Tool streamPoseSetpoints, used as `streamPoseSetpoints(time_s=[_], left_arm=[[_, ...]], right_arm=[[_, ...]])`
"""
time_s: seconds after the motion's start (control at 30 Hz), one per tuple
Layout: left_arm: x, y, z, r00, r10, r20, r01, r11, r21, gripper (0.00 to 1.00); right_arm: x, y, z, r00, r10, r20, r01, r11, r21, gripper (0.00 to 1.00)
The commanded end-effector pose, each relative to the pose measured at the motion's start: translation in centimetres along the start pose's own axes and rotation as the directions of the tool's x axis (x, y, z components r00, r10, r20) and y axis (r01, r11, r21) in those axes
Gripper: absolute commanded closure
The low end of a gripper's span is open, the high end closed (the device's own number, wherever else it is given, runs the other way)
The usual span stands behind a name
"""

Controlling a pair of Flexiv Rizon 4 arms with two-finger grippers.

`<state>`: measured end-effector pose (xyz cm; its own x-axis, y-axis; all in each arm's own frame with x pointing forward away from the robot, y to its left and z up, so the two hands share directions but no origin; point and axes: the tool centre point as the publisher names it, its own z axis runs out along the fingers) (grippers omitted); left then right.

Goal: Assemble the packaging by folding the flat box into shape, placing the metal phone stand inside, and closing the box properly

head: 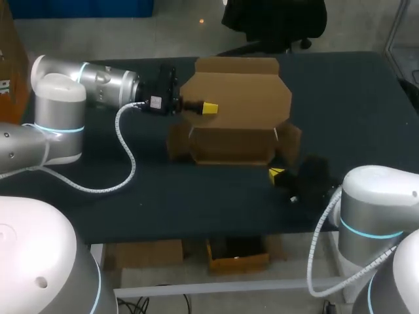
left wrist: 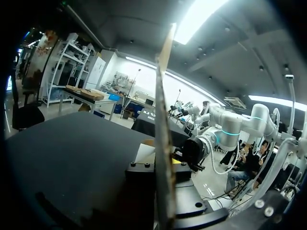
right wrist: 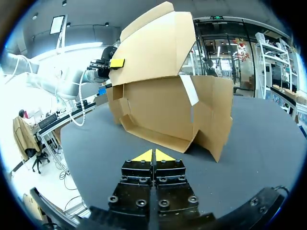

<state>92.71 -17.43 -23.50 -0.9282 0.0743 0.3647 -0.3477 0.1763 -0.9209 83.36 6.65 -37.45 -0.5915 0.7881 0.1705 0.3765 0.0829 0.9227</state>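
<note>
Of the left fingers (head: 209, 108), one is hidden behind the clamped box lid (head: 236, 95). The right fingers (right wrist: 144, 156) are closed, empty, at 5 o'clock of the box (head: 229, 145).

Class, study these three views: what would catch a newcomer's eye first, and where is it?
The half-folded brown cardboard box stands in the middle of the dark table, its lid flap raised. The left gripper pinches that flap's edge, while the right gripper sits shut and empty on the near side of the box.
</note>
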Motion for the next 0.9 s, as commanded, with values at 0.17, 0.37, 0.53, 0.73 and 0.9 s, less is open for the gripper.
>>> streamPoseSetpoints(time_s=[0.17, 0.37, 0.53, 0.73, 0.9], left_arm=[[-0.2, 0.3, 0.1, 1.000, 0.000, -0.004, 0.000, 1.000, -0.001, 1.00], [-0.2, 0.3, 0.1, 1.000, 0.000, -0.004, 0.000, 1.000, -0.001, 1.00], [-0.2, 0.3, 0.1, 1.000, 0.000, -0.004, 0.000, 1.000, -0.001, 1.00], [-0.2, 0.3, 0.1, 1.000, 0.000, -0.004, 0.000, 1.000, -0.001, 1.00], [-0.2, 0.3, 0.1, 1.000, 0.000, -0.004, 0.000, 1.000, -0.001, 1.00]], right_arm=[[-1.3, 0.1, -6.8, 0.999, -0.004, -0.046, 0.004, 1.000, -0.001, 1.00], [-1.9, 0.3, -8.1, 0.998, -0.037, -0.055, 0.039, 0.999, 0.031, 1.00], [-3.0, 0.2, -8.9, 0.997, -0.043, -0.070, 0.046, 0.998, 0.037, 1.00], [-4.6, -0.1, -9.1, 0.996, -0.028, -0.085, 0.030, 0.999, 0.023, 0.90], [-5.6, -0.1, -8.9, 0.996, -0.051, -0.079, 0.054, 0.998, 0.038, 0.84]])
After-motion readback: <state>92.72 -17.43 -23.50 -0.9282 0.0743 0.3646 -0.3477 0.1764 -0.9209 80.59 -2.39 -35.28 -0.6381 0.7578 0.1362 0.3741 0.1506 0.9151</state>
